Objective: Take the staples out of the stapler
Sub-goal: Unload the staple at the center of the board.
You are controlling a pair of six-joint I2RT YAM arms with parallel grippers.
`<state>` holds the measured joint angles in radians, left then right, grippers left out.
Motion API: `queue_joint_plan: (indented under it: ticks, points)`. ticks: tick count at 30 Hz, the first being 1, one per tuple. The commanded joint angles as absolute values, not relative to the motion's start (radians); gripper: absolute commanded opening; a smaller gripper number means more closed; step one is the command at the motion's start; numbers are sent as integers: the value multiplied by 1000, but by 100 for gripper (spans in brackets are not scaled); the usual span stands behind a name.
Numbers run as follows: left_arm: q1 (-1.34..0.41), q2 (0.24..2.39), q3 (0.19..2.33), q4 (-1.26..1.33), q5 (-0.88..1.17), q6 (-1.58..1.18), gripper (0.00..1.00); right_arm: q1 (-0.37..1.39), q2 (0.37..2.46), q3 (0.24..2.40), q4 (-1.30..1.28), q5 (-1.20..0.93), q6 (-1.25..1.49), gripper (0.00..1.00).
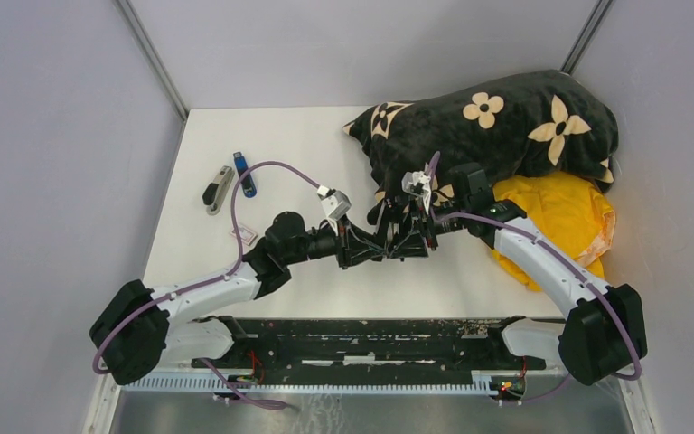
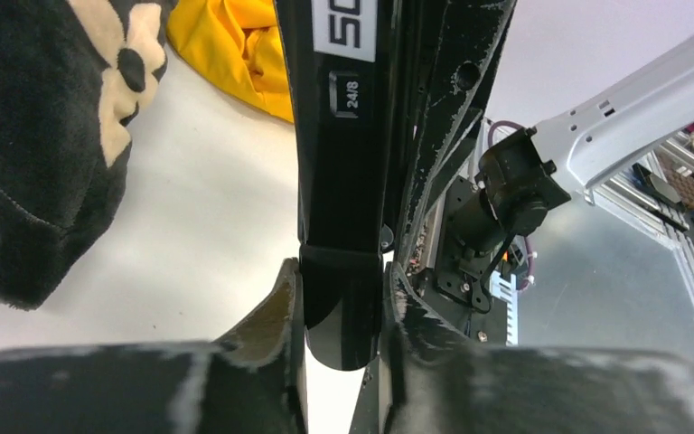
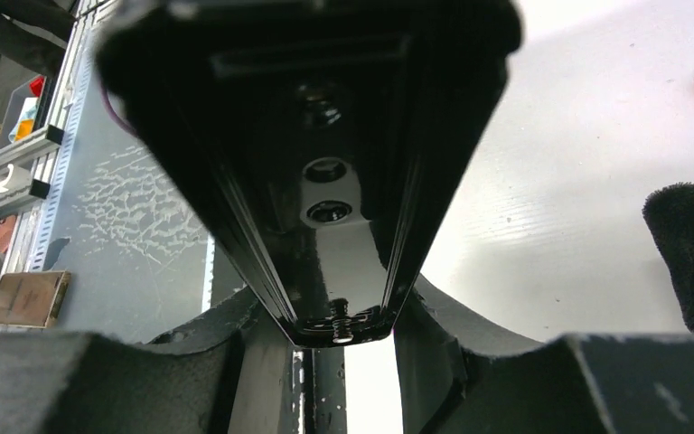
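A black stapler (image 2: 339, 181) with a small "24/8" label is held above the table between both arms. My left gripper (image 2: 342, 271) is shut on its rounded end, a finger pressed against each side. My right gripper (image 3: 336, 298) is shut on the stapler's other part (image 3: 325, 136), whose inner face with a screw and small spring shows. In the top view the two grippers meet at the table's middle, left gripper (image 1: 370, 246) and right gripper (image 1: 408, 237) tip to tip. The staples are hidden.
A black-and-silver stapler (image 1: 217, 190) and a blue one (image 1: 246, 176) lie at the far left, with a small white-and-red box (image 1: 246, 235) nearer. A black flowered pillow (image 1: 497, 127) and a yellow cloth (image 1: 560, 217) fill the right back.
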<state>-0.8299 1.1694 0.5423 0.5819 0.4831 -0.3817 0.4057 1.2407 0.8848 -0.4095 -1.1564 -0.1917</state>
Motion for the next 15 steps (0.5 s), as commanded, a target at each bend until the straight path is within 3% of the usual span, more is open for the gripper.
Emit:
queue_joint_plan:
  ticks: [1, 7, 15]
  points:
    - [-830, 1171, 579, 628, 563, -291, 3, 413, 1236, 970, -496, -1176, -304, 1]
    - [-830, 1158, 489, 577, 561, 48, 3, 413, 1256, 1061, -886, -926, -746, 1]
    - [-827, 1308, 453, 598, 428, 245, 3, 365, 1211, 985, -847, -588, -859, 1]
